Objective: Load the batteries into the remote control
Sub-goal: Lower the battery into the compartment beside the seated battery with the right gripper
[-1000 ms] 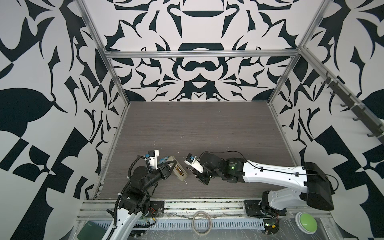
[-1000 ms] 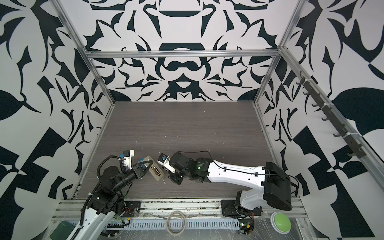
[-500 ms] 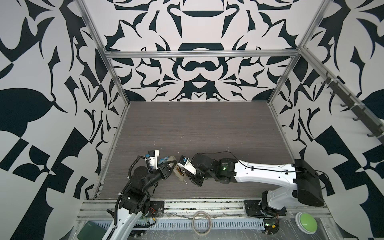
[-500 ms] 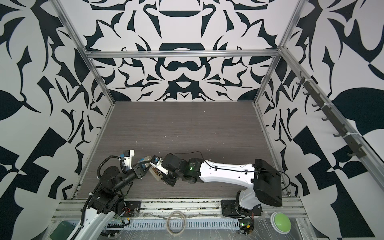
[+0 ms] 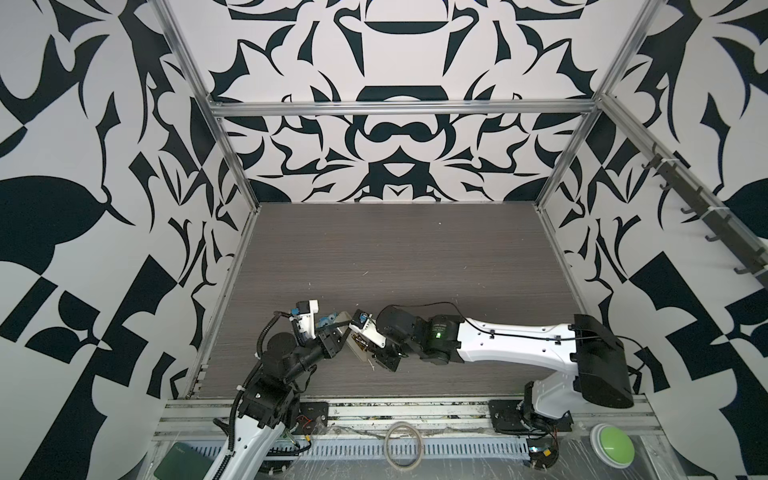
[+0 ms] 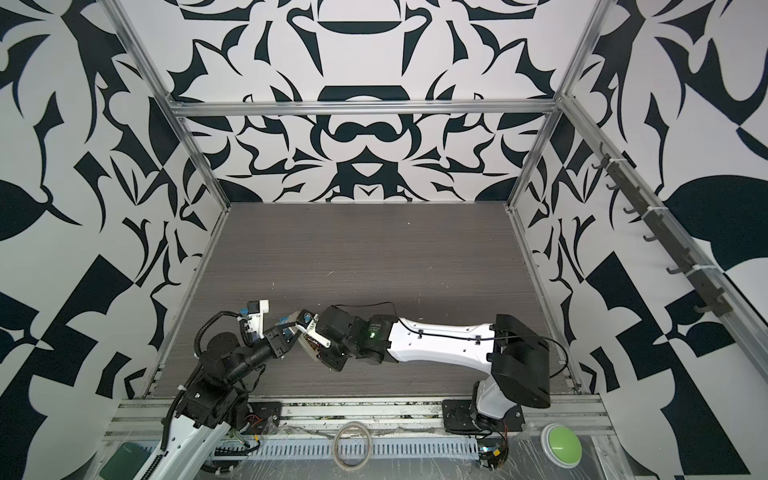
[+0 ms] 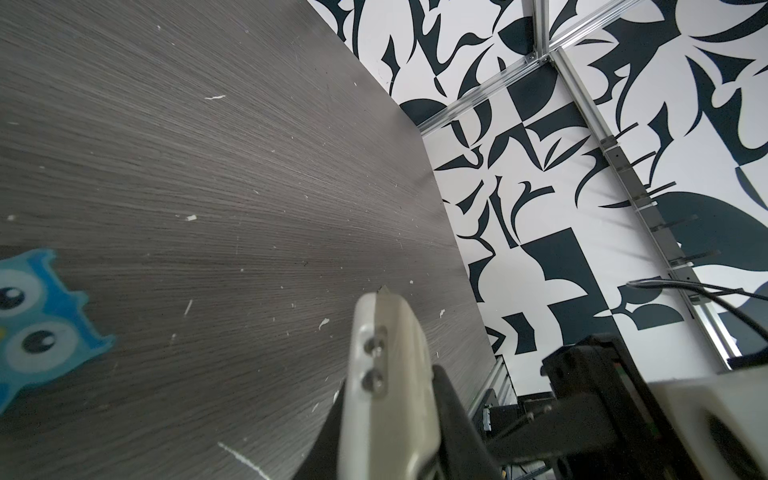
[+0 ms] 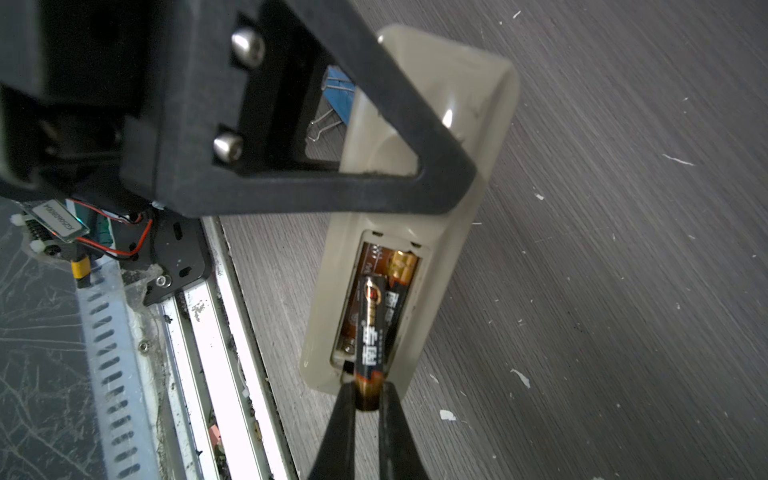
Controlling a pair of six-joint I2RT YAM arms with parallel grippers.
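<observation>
My left gripper [image 7: 390, 436] is shut on the white remote control [image 7: 390, 374], holding it tilted above the table near the front left in both top views [image 5: 353, 338] [image 6: 305, 343]. In the right wrist view the remote control [image 8: 457, 104] shows its back with the battery compartment open. One battery [image 8: 399, 299] lies in the compartment's far slot. My right gripper [image 8: 369, 395] is shut on the coppery end of a second battery [image 8: 372, 328], which lies along the compartment, partly over the empty slot. One black left finger [image 8: 332, 191] crosses the remote's back.
A blue owl toy [image 7: 37, 324] lies on the grey table [image 5: 395, 257] just behind the left gripper [image 5: 337, 332]. A blue clip with wire handles [image 8: 338, 97] shows behind the remote. The metal front rail [image 8: 232, 332] runs close by. A tape ring [image 5: 403, 442] and a green button [image 5: 611, 442] sit in front.
My right arm has moved left, bringing the battery up to the remote held by the left gripper. The left arm has stayed almost still.
</observation>
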